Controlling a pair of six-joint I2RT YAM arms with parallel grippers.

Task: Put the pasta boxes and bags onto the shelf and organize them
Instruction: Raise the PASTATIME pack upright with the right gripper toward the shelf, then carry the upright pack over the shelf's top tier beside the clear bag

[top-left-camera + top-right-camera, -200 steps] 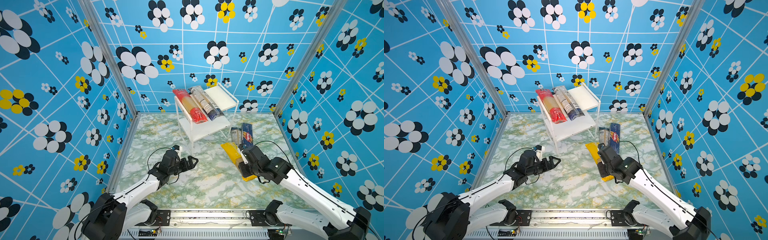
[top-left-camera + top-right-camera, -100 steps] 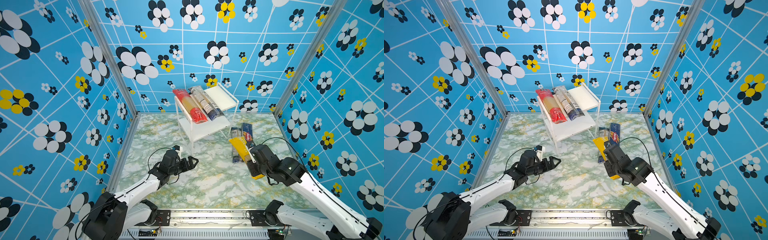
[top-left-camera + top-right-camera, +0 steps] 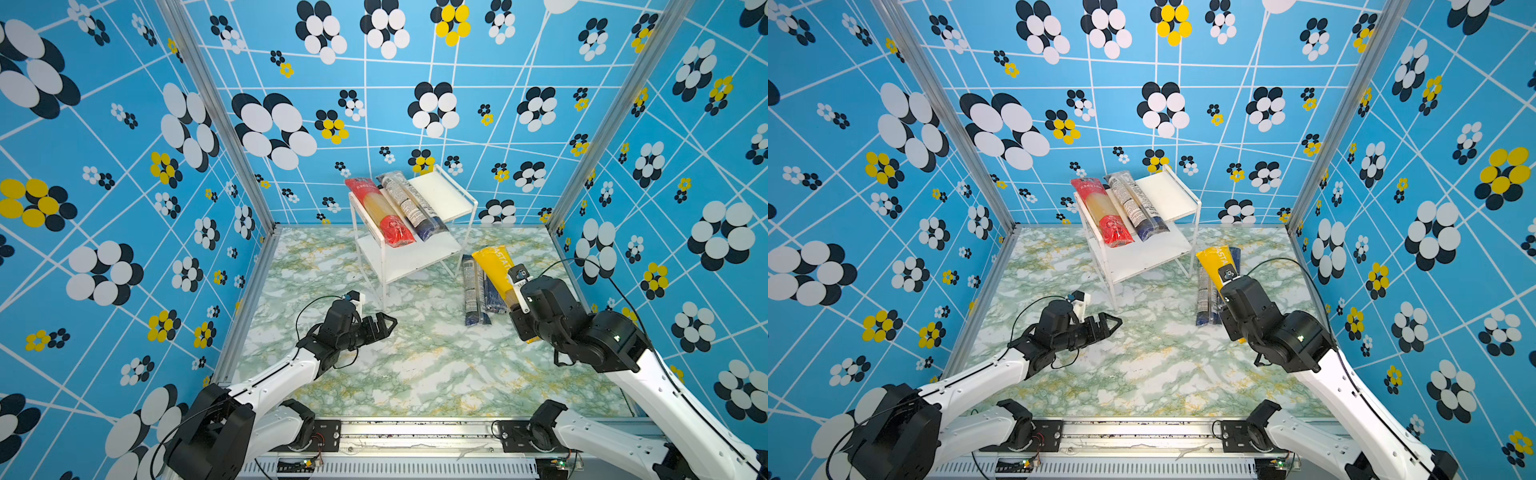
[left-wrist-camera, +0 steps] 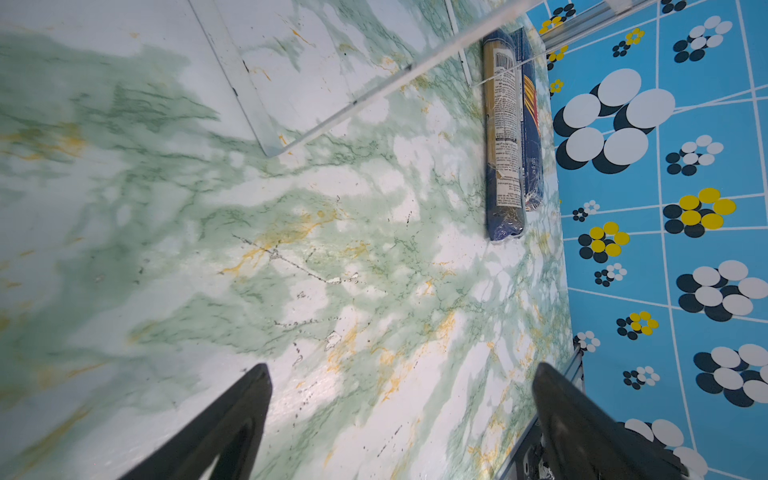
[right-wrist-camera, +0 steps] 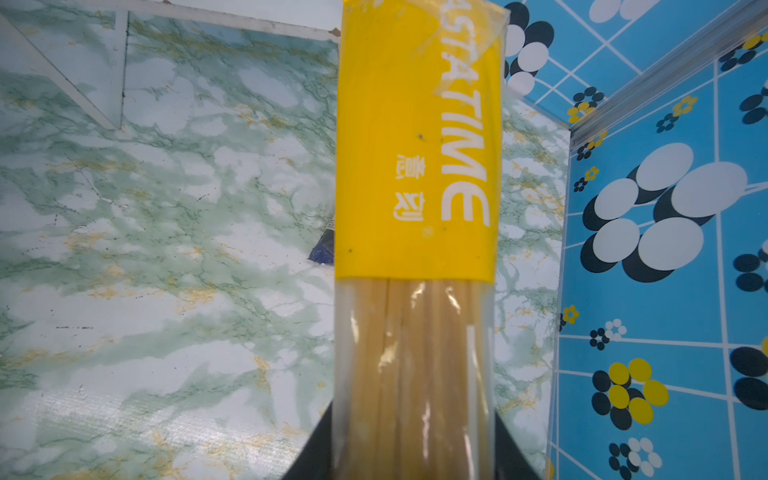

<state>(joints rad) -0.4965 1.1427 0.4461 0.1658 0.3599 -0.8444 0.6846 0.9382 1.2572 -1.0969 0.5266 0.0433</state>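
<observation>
My right gripper [image 5: 413, 440] is shut on the yellow pasta bag [image 3: 493, 269] [image 5: 415, 166] and holds it off the floor, its far end tilted up towards the shelf [image 3: 444, 195]. Below it a see-through navy-ended pack [image 3: 471, 289] [image 4: 503, 137] and a navy box [image 3: 495, 297] [image 4: 532, 124] lie side by side on the floor. A red-ended pack [image 3: 380, 214] and another see-through pack [image 3: 411, 205] lie on the shelf's top board. My left gripper [image 3: 384, 326] [image 4: 401, 374] hovers open over bare floor in front of the shelf.
The marble-patterned floor [image 3: 415, 365] is boxed in by blue flowered walls with aluminium corner posts [image 3: 594, 158]. The right wall [image 3: 665, 249] runs close beside my right arm. The shelf's acrylic leg [image 4: 374, 83] stands ahead of my left gripper. A metal rail [image 3: 415, 432] borders the front.
My right gripper has lifted the yellow bag off the floor and carried it right and back, over the two packs lying there. The left arm has stayed put.
</observation>
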